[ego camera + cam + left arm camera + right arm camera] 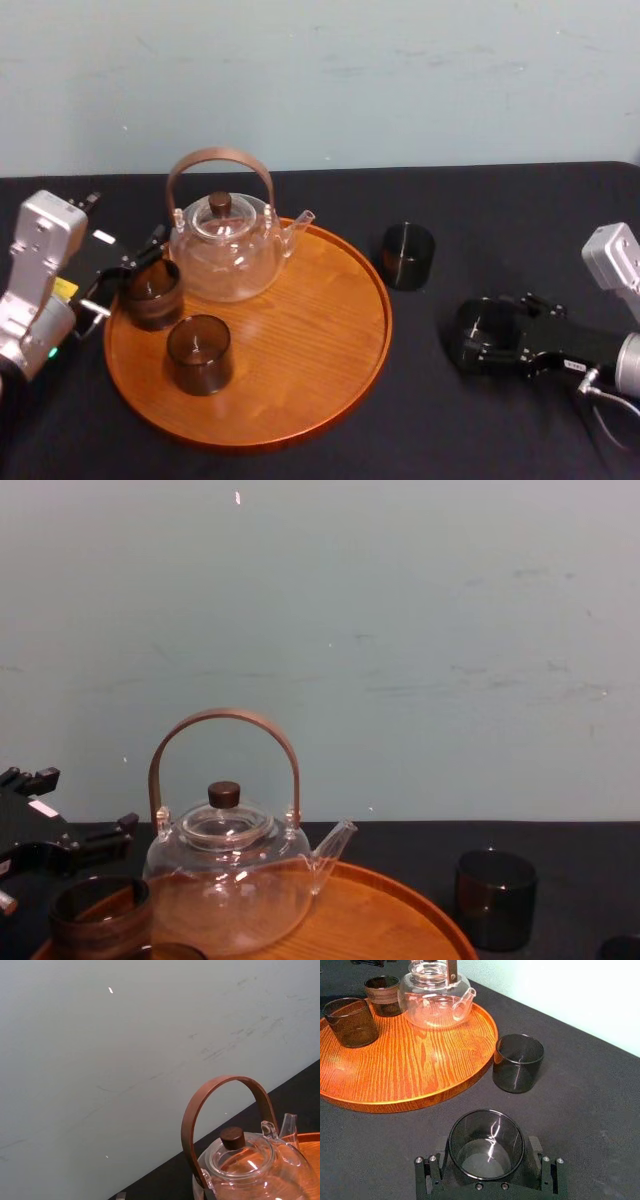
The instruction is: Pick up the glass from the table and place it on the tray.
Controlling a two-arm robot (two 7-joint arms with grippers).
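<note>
Progress: grasp and transfer pending. The right gripper (480, 338) is wide open around the short, straight-sided, smoky grey-brown glass tumbler (486, 1140), which sits between its fingers low at the black table (520, 230); lift-off cannot be confirmed. The large round orange-brown wooden tray (320, 330) lies ahead of the fingertips, apart from them. Judged outstanding: grasp, lift, carry forward, set down on bare wood. The left gripper (128, 276) stands at the tray's left side.

Tray (320, 320) R half free; teapot (228, 250), cups (199, 353) block L.
</note>
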